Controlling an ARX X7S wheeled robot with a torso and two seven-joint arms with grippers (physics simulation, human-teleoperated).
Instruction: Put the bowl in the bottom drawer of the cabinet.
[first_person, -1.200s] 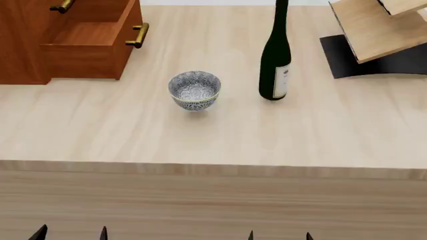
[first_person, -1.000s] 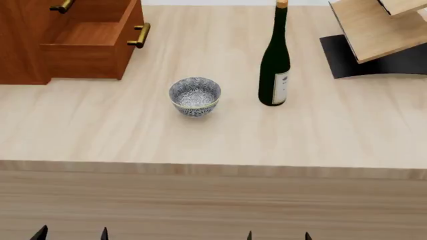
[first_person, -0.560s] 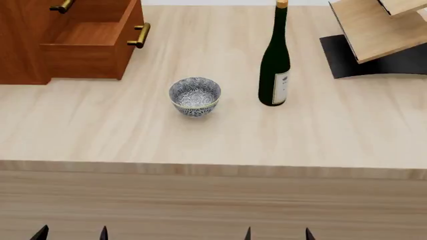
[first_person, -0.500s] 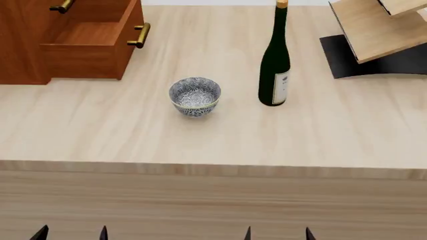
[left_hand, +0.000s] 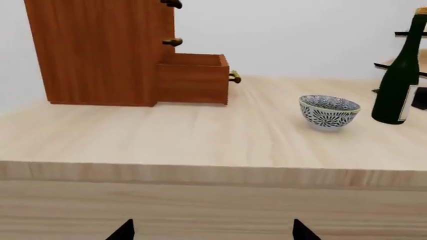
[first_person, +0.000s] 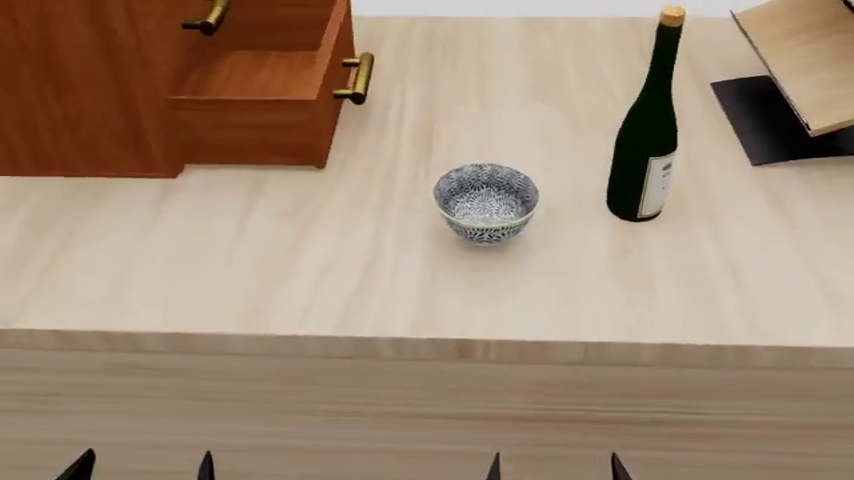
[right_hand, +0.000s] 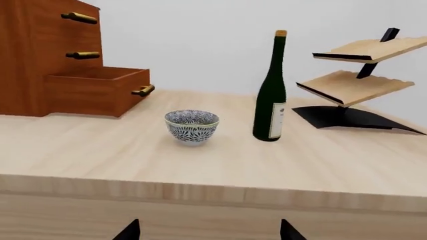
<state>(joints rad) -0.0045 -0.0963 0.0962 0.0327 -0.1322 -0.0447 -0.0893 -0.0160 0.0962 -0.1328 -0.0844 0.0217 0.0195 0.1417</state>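
Note:
The blue-patterned bowl (first_person: 487, 202) (left_hand: 329, 112) (right_hand: 192, 126) stands upright on the light wooden table (first_person: 267, 270), near its middle. The reddish-brown cabinet (first_person: 80, 85) (left_hand: 100, 50) (right_hand: 40, 60) stands at the back left. Its bottom drawer (first_person: 260, 105) (left_hand: 193, 77) (right_hand: 97, 90) is pulled out and looks empty, brass handle towards the bowl. My left gripper (first_person: 140, 466) (left_hand: 210, 231) and right gripper (first_person: 554, 466) (right_hand: 208, 230) sit low in front of the table's front edge, both open with nothing between the fingertips, well short of the bowl.
A dark green wine bottle (first_person: 643, 130) (right_hand: 270, 90) (left_hand: 398, 75) stands upright just right of the bowl. A light plywood rack on a black base (first_person: 787, 90) (right_hand: 357, 85) stands at the back right. The table's front face (first_person: 427, 400) lies between the grippers and the tabletop.
The head view has shifted: cabinet, bowl and bottle now appear further right in it. On the table the things keep their places. The gripper tips hold the same spots at the frame's bottom.

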